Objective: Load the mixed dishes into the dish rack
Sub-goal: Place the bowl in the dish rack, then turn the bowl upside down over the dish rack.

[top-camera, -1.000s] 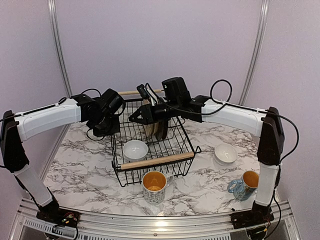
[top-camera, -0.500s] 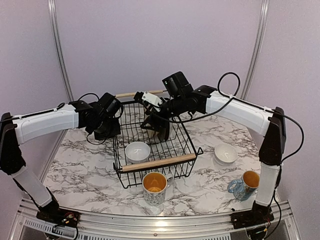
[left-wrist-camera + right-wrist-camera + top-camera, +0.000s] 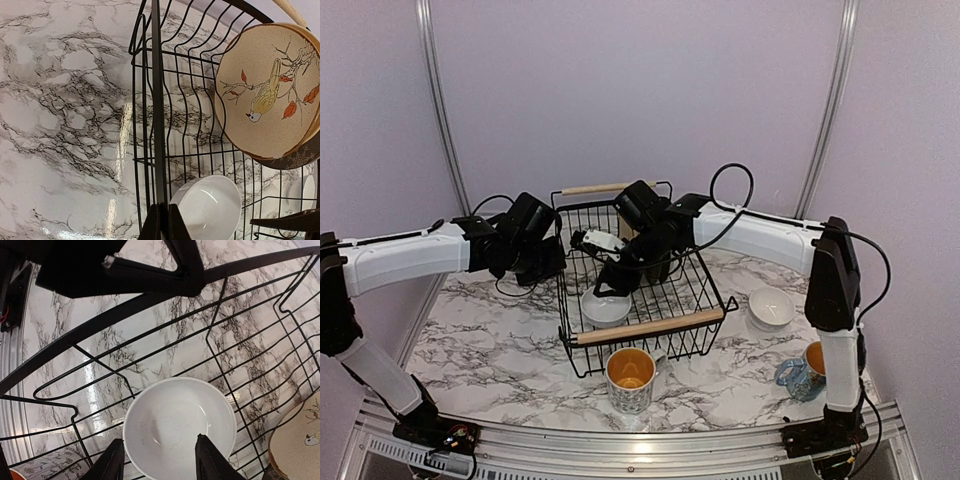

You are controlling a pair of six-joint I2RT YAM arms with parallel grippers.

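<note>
The black wire dish rack [image 3: 692,290] stands mid-table with a wooden handle [image 3: 650,326] at its near side. My left gripper [image 3: 556,266] is shut on the rack's left rim wire [image 3: 159,125]. My right gripper [image 3: 610,284] is open and hovers just above a small white bowl [image 3: 180,425] lying in the rack, one finger [image 3: 112,465] over its inside. A tan bird plate [image 3: 267,95] stands upright in the rack with a dark grey plate [image 3: 300,159] behind it. A second white bowl [image 3: 771,307] and two mugs [image 3: 631,378] [image 3: 802,372] are on the table.
The marble table [image 3: 490,330] ends in a metal rail at the near edge. Purple walls close the back and sides. The right arm reaches across the rack and hides most of the plates in the top view.
My right gripper has moved from the upright plates down and left to above the bowl in the rack. The rack and my left gripper have shifted a little to the right.
</note>
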